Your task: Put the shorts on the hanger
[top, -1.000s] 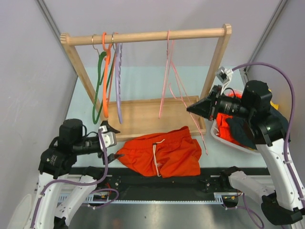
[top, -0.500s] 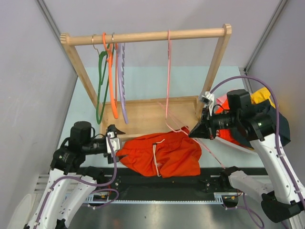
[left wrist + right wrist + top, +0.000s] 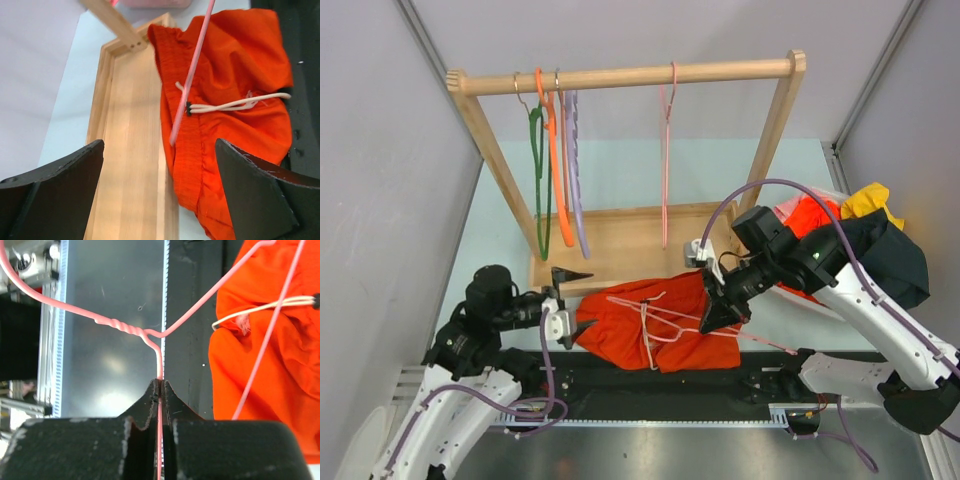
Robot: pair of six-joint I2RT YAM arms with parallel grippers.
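I'd call this maybe halfway. My right fingers are clamping shut on the pink wire hanger right by its twist, and I'm holding its triangle across the shorts. Nothing's draped or threaded yet, so I'm guessing getting the fabric onto the bar and hooking it on the rack is what's left. Left fingers are hanging wide open and empty, just beside the shorts' left edge. The shorts are lying rumpled on the counter, on the near side of the rack's base. They're bright orange-red, with the white drawstring trailing loose.
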